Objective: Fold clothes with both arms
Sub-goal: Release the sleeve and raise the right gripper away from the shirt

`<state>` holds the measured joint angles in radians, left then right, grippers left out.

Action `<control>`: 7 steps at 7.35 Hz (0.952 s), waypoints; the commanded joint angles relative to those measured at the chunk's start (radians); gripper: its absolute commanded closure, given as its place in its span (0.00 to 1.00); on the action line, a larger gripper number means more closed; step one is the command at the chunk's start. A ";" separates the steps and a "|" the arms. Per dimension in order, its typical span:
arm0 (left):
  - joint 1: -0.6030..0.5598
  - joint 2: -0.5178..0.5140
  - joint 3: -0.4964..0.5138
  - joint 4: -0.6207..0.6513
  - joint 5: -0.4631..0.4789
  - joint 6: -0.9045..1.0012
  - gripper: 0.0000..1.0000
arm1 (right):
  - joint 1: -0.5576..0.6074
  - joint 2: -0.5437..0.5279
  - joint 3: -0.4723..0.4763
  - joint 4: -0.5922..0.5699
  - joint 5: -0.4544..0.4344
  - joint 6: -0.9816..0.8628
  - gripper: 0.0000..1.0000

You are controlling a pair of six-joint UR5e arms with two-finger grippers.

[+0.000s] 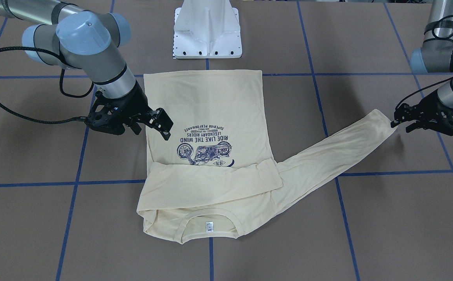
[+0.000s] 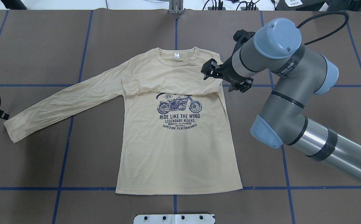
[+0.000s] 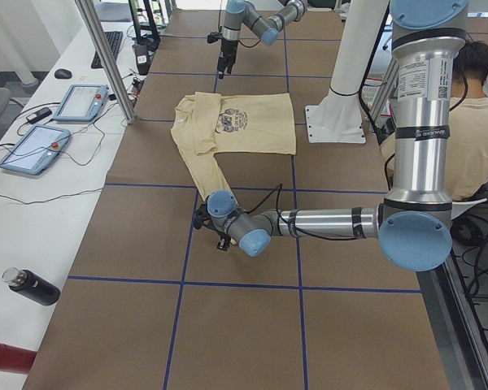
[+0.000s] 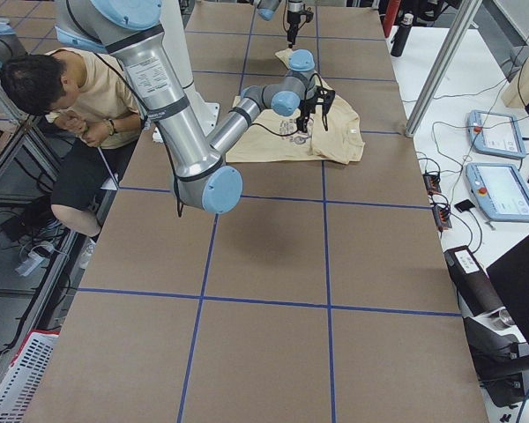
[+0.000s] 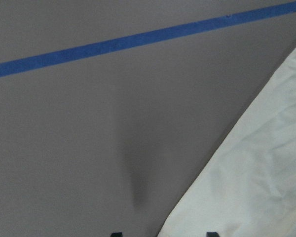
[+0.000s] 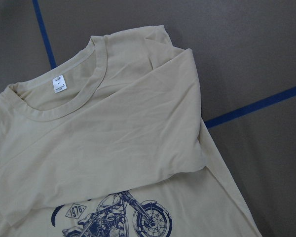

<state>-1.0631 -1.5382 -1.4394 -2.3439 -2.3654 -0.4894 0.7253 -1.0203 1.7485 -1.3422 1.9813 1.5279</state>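
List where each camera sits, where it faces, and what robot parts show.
Front-facing: across the table, facing the robot; left gripper on view's right.
Overhead: behind the robot, looking forward and down; right gripper above the T-shirt's edge.
Exterior left: robot's left table end; left arm near, right arm far.
Exterior right: opposite end; right arm near, person seated.
Left wrist: down at table, sleeve; own fingertips.
Right wrist: down at neck label; no robot parts.
Shared: front-facing, overhead also show that label.
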 commanded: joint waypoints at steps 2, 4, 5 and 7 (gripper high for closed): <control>0.011 -0.002 0.007 0.000 0.000 0.000 0.45 | 0.000 -0.007 0.006 0.000 -0.001 0.000 0.02; 0.012 -0.002 0.014 0.001 0.000 0.005 0.51 | 0.000 -0.009 0.006 0.000 -0.001 0.000 0.02; 0.012 -0.002 0.020 0.000 0.000 0.008 0.52 | 0.000 -0.009 0.006 0.000 -0.001 0.000 0.02; 0.012 -0.002 0.025 0.000 0.000 0.009 0.52 | 0.000 -0.007 0.005 0.000 0.001 0.000 0.02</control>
<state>-1.0508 -1.5401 -1.4168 -2.3437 -2.3654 -0.4818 0.7256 -1.0290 1.7548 -1.3422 1.9806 1.5278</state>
